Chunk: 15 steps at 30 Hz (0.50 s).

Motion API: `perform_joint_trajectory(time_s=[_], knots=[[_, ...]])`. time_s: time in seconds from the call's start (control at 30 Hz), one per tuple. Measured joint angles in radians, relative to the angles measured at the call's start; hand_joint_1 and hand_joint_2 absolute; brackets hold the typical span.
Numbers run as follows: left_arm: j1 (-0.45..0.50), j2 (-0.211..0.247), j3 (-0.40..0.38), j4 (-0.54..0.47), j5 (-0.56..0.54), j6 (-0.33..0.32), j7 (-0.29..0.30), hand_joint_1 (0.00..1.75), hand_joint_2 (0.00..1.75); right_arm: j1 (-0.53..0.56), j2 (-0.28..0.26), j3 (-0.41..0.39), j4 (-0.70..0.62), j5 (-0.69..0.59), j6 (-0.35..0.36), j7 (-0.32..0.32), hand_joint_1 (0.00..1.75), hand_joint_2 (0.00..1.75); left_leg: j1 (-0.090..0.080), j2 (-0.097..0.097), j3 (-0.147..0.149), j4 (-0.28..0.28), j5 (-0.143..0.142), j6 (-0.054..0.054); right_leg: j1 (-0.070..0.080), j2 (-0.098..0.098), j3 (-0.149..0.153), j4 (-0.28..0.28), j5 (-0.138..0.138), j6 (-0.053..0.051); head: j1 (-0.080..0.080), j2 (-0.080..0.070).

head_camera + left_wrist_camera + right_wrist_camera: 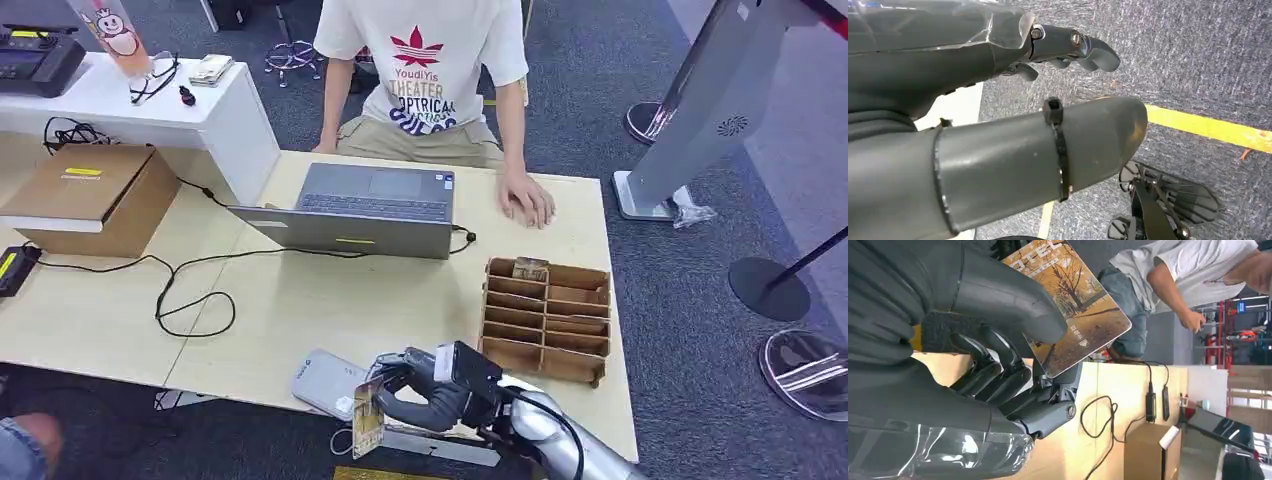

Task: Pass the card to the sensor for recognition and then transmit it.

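- The card (pixel 367 418), printed with an autumn tree picture, is held upright at the near edge of the table (pixel 300 300), just beside the grey sensor (pixel 328 383) that lies flat there.
- The card (pixel 1075 305) is pinched by the right hand (pixel 425 390) between the thick thumb and the darker fingers, as is seen in the right wrist view.
- It cannot be told whether the card is touching the sensor; recognition is judged to be under way or about to begin.
- The handing over is judged as not yet done: the person (pixel 430 70) sits at the far side behind the laptop (pixel 365 210), well apart from the card.
- The left hand (pixel 1068 47) hangs over the carpet, with fingers open and extended and nothing held in it.
- A cardboard card rack (pixel 547 320) stands near the right hand.
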Motion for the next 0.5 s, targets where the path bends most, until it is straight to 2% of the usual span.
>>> perform_joint_trajectory(time_s=[0.3,0.5], knots=[[-0.009,-0.001,0.000,0.000,-0.018,-0.001,0.022,0.00,0.00,-0.047,0.096,0.058,0.136,-0.011,-0.037,0.006,1.75,1.75,0.000,0.000,0.000,0.000,0.001,0.000,0.000,0.000,0.000,0.000,0.000,0.000,0.000,0.000],[-0.019,-0.002,0.000,0.000,-0.030,0.000,0.039,0.00,0.00,-0.066,0.140,0.074,0.207,-0.008,-0.063,0.008,1.75,1.75,0.000,0.000,0.000,0.000,0.001,0.000,0.000,0.000,0.000,0.000,0.000,0.000,0.000,0.000]])
